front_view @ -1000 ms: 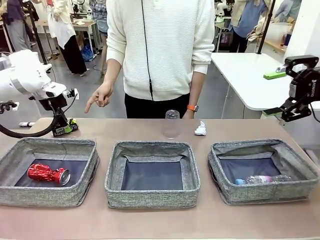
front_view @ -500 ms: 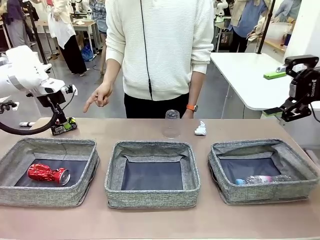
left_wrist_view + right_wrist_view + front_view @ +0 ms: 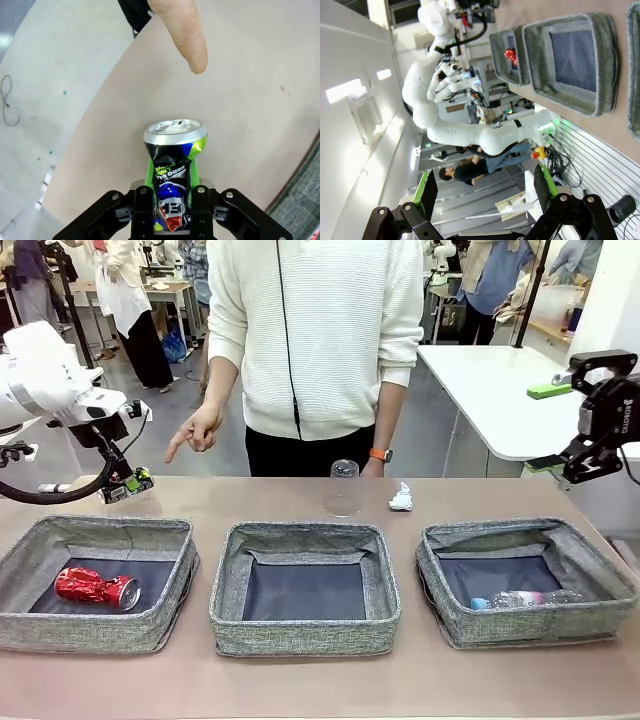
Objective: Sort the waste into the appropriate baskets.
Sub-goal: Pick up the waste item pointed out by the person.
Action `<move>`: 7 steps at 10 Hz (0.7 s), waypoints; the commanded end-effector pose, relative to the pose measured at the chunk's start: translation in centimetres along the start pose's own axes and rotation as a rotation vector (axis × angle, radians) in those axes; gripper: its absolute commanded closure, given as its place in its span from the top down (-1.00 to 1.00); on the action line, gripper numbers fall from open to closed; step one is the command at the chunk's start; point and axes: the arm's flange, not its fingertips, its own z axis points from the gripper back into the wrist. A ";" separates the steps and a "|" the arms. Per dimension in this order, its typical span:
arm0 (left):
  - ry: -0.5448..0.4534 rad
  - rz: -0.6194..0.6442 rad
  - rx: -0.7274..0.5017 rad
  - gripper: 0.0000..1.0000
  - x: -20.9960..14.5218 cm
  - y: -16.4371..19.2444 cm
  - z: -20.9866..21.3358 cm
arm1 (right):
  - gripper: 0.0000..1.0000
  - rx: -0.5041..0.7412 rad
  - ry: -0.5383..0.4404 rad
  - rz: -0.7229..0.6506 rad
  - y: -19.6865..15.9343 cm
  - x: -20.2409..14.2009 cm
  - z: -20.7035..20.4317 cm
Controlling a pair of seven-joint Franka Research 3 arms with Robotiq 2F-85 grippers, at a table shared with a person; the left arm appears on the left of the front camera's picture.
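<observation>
My left gripper (image 3: 120, 486) is shut on the crushed dark multicolour-printed can (image 3: 135, 482) and holds it just above the table's far left, behind the left basket (image 3: 110, 531). In the left wrist view the can (image 3: 172, 165) stands pinched between the fingers, silver top outward, with the gripper (image 3: 172, 202) low in the picture. A crushed red can (image 3: 95, 587) lies in the left basket. The middle basket (image 3: 300, 534) holds nothing. A clear bottle (image 3: 525, 599) lies in the right basket (image 3: 520, 531). My right gripper (image 3: 548, 427) hangs open, raised at the far right, its jaws (image 3: 485, 192) wide apart.
A clear plastic cup (image 3: 343, 488) and a crumpled white paper wad (image 3: 401, 498) sit on the table behind the middle basket. The person stands at the far side, one hand (image 3: 195, 433) pointing down near the held can; its finger (image 3: 182, 35) shows above the can.
My left gripper has lifted the dark can off the table and drawn it slightly up. The right arm has not moved.
</observation>
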 end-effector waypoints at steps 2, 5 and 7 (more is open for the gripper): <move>-0.015 0.224 -0.113 -1.00 -0.3 -1.5 3.5 | 1.00 0.004 0.007 0.009 0.1 -0.1 -0.1; -0.359 0.805 0.013 -1.00 1.3 -7.9 14.3 | 1.00 0.004 0.007 0.009 0.1 -0.1 -0.1; -0.365 0.919 0.163 -1.00 1.7 -12.3 16.0 | 1.00 0.004 0.007 0.009 0.1 -0.1 -0.1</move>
